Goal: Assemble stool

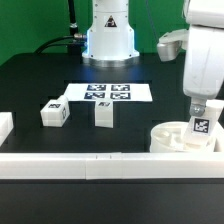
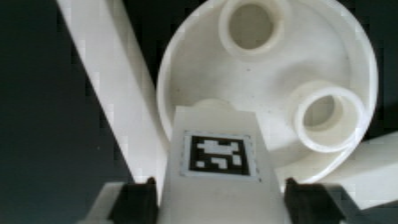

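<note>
A: Gripping anything?
B: Yes. The gripper (image 1: 203, 112) is clamped on the held leg (image 1: 200, 128). In the wrist view the fingers (image 2: 128, 205) press it from both sides, tag toward the camera.
A: Where's that leg?
B: Tilted over the seat (image 1: 172, 140), at the exterior view's right, close behind the front rail (image 1: 90, 164). Can't tell whether its lower end sits in a hole. The wrist view shows two open holes (image 2: 254, 25) in the seat.
A: Other legs?
B: First loose leg (image 1: 53, 113) and second loose leg (image 1: 103, 114) sit on the black table (image 1: 30, 70). They're apart from each other, well away from the seat, just in front of the marker board (image 1: 108, 92).
</note>
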`<action>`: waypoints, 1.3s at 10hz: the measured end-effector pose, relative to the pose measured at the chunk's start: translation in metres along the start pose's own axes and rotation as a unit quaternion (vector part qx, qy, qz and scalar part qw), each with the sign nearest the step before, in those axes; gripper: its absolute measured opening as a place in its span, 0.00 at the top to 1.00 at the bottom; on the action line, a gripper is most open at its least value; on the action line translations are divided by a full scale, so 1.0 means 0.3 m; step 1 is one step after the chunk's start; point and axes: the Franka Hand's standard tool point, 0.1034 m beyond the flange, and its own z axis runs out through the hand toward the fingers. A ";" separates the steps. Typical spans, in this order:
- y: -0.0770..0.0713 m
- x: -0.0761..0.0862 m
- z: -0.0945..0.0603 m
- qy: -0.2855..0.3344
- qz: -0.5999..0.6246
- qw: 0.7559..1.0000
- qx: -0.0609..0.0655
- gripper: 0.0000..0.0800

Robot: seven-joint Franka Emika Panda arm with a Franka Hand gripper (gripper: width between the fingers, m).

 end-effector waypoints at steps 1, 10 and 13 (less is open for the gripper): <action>0.000 0.000 0.000 0.000 0.019 1.000 0.000 0.57; -0.026 0.038 0.003 0.020 0.467 0.884 0.032 0.57; -0.031 0.043 0.003 0.019 0.540 0.840 0.039 0.57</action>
